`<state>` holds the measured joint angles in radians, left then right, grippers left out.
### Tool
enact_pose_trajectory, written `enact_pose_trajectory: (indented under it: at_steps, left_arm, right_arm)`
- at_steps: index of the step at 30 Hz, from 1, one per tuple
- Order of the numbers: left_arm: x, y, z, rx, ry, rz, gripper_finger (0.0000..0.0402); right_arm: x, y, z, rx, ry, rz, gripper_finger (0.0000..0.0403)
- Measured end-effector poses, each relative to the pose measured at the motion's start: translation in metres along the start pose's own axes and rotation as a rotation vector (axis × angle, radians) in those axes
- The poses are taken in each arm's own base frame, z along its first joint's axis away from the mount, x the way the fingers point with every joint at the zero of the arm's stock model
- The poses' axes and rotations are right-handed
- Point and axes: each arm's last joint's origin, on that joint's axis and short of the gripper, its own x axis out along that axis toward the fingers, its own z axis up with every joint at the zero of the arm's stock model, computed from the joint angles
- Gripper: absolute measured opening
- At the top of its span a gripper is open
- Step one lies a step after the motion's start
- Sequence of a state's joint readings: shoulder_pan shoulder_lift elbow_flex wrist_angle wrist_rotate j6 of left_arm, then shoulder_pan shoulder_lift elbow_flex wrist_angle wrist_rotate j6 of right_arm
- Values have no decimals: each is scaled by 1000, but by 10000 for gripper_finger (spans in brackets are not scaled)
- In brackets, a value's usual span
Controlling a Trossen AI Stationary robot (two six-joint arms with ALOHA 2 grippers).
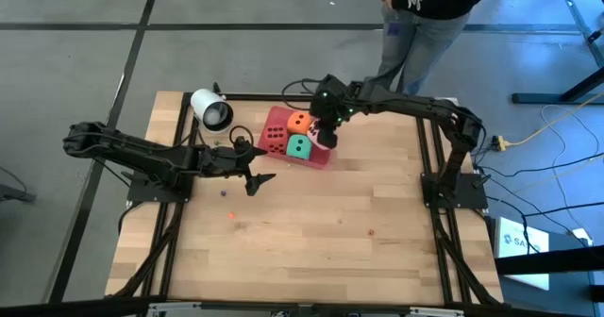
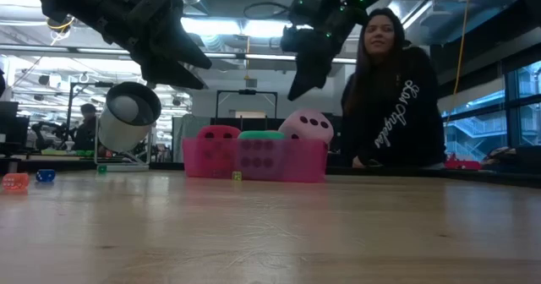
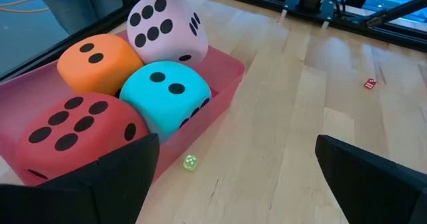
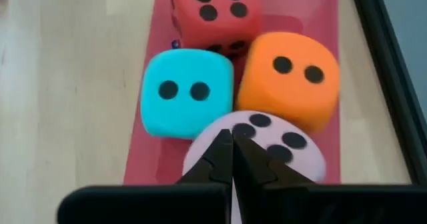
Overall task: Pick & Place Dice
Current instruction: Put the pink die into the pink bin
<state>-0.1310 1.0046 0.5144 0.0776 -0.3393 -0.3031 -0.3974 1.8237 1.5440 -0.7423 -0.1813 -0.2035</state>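
A pink tray (image 1: 316, 158) stands on the table's far middle and holds several soft dice. The red die (image 3: 73, 127), the orange die (image 3: 97, 61) and the green-blue die (image 3: 170, 94) sit side by side in it. At the tray's right end the light pink die (image 3: 167, 31) sits tilted and higher than the others. My right gripper (image 4: 232, 136) is shut and points down just above the pink die; the low view shows a gap between them. My left gripper (image 3: 233, 151) stands open near the tray's left end, holding nothing.
A white cup (image 1: 211, 109) lies on its side at the far left. Tiny dice are scattered on the wood: a yellow-green one (image 3: 190, 162) by the tray, a red one (image 3: 369, 83), and orange (image 2: 15, 182) and blue (image 2: 45, 176) ones. A person (image 2: 393, 90) stands beyond the far edge.
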Motion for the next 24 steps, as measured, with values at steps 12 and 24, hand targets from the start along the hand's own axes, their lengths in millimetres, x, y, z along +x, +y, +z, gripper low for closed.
enact_pose_trajectory:
  at_steps: [12, 24]
  left_arm:
    - [0, 0, 0, 1, 0, 0, 400]
    - [0, 0, 0, 1, 0, 0, 400]
  right_arm:
    - [47, -1, -11, 31, 127, 97, 0]
    - [40, -6, -13, 25, 127, 99, 0]
